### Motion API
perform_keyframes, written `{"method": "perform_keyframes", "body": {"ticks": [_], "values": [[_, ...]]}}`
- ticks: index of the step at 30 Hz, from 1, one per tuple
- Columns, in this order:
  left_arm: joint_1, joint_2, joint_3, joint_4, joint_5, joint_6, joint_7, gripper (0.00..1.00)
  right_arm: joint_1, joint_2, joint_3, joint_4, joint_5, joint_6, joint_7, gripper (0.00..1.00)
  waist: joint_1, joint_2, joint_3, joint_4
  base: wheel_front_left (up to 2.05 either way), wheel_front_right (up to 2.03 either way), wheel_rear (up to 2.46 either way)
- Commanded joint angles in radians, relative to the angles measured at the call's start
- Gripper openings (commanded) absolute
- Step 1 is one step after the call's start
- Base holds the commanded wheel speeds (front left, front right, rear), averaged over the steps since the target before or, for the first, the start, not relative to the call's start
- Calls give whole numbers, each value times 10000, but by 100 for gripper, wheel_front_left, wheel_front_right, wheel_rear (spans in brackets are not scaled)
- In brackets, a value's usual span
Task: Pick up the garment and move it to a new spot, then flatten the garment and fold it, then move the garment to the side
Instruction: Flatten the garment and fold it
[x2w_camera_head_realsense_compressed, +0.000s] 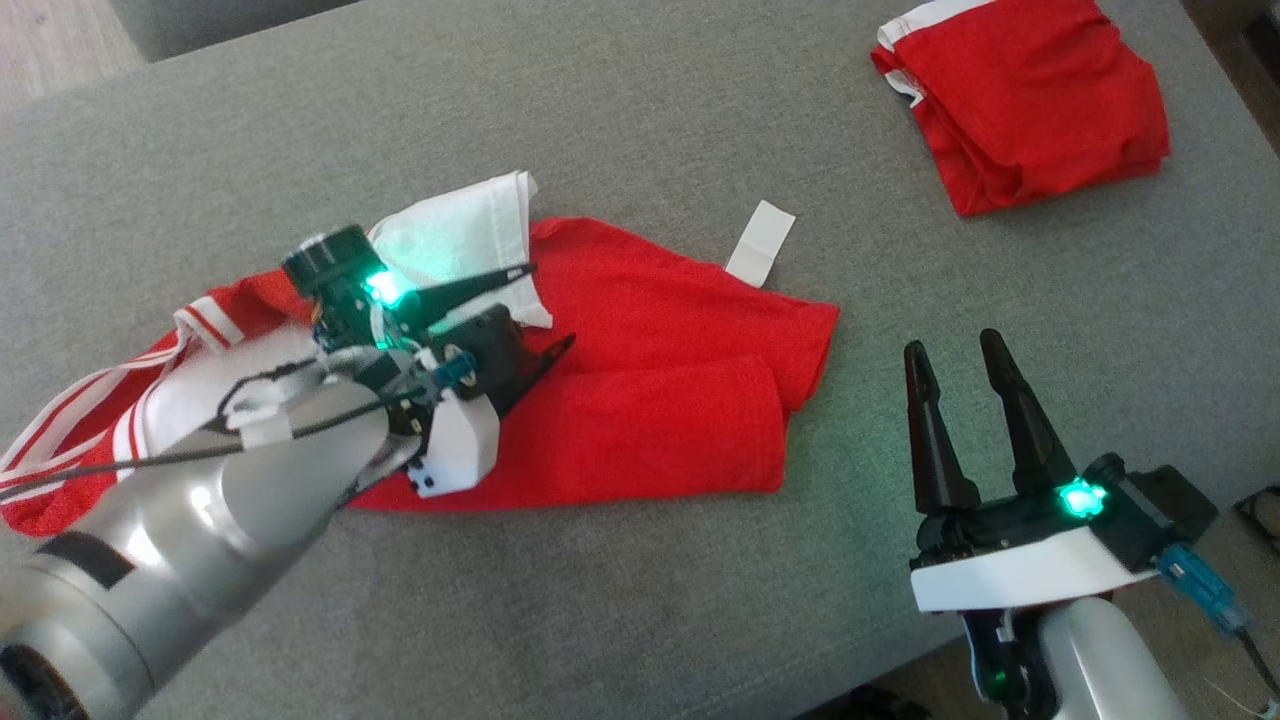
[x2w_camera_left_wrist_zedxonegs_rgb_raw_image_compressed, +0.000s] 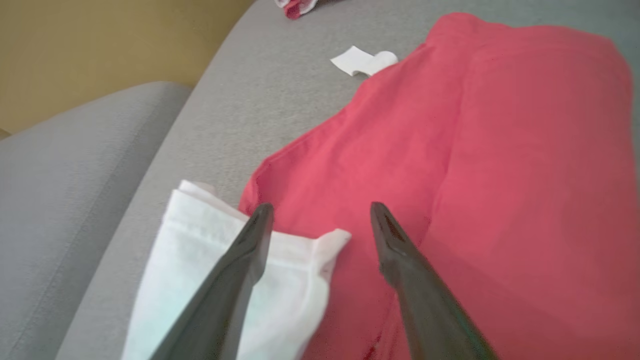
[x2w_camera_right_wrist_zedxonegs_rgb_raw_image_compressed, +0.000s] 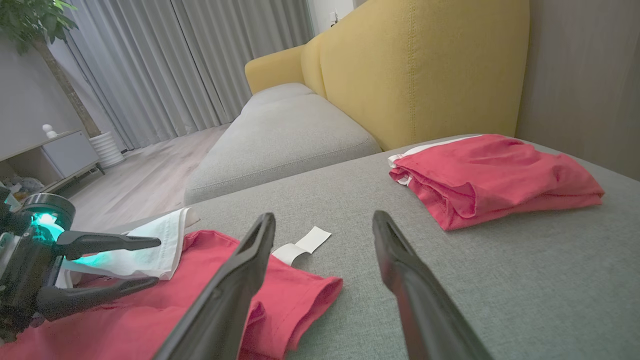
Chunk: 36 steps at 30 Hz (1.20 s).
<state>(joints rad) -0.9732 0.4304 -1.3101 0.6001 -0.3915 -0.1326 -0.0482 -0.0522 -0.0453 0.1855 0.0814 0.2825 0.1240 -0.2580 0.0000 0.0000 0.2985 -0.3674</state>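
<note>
The red garment (x2w_camera_head_realsense_compressed: 660, 350) is lying rumpled in the middle of the grey sofa seat (x2w_camera_head_realsense_compressed: 600, 620), with a white flap (x2w_camera_head_realsense_compressed: 460, 240) turned out on top. It looks light, soft and floppy, so it'll probably sag and drag from a single pinch. A hem edge or corner seems the best place to grab. The left gripper (x2w_camera_head_realsense_compressed: 551, 304) is low over that flap, fingers apart and holding nothing — the right gripper (x2w_camera_head_realsense_compressed: 952, 342) sits just off the garment's edge, fingers spread wide too

A folded red garment (x2w_camera_head_realsense_compressed: 1030, 95) (white-trimmed) was seen by the grey cushion's (x2w_camera_head_realsense_compressed: 600, 620) far right corner; a white strip (x2w_camera_head_realsense_compressed: 760, 243) was seen mid-cushion.
</note>
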Motion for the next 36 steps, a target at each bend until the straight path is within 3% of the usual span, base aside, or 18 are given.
{"method": "perform_keyframes", "body": {"ticks": [1, 10, 11, 12, 13, 16, 17, 18, 26, 36], "values": [[-155, 227, 302, -360, 61, 20, 204, 100, -247, -49, 253, -303, 126, 67, -38, 100, 0, 0, 20, -29, 0, 0, 0], [-239, 660, 300, -730, 276, 20, 767, 98, -435, -49, 384, -342, 253, 67, -38, 100, 0, 0, 248, -189, 0, 0, 0], [-255, 680, 300, -718, 291, 20, 775, 85, -438, -49, 389, -347, 267, 67, -38, 100, 0, 0, 264, -202, 0, 0, 0], [-259, 695, 300, -703, 301, 20, 798, 54, -434, -49, 390, -350, 278, 67, -38, 100, 0, 0, 276, -215, 0, 0, 0], [-258, 709, 300, -693, 305, 20, 813, 42, -431, -49, 392, -348, 285, 67, -38, 100, 0, 0, 285, -229, 0, 0, 0], [-242, 747, 300, -669, 306, 20, 825, 18, -426, -49, 398, -329, 294, 67, -38, 100, 0, 0, 292, -264, 0, 0, 0], [-242, 754, 300, -660, 308, 20, 822, 3, -425, -49, 394, -325, 297, 67, -38, 100, 0, 0, 293, -270, 0, 0, 0], [-241, 758, 300, -649, 311, 20, 817, 0, -427, -49, 388, -323, 302, 67, -38, 100, 0, 0, 291, -272, 0, 0, 0], [-472, 683, 299, -592, 273, 19, 446, 0, -339, -49, 295, -260, 211, 67, -38, 100, 0, 0, 55, -126, 0, 0, 0], [-658, 813, 299, -1537, -1060, 19, 340, 0, -57, -49, 165, 26, -7, 67, -38, 100, 0, 0, -701, 483, 0, 0, 0]]}}
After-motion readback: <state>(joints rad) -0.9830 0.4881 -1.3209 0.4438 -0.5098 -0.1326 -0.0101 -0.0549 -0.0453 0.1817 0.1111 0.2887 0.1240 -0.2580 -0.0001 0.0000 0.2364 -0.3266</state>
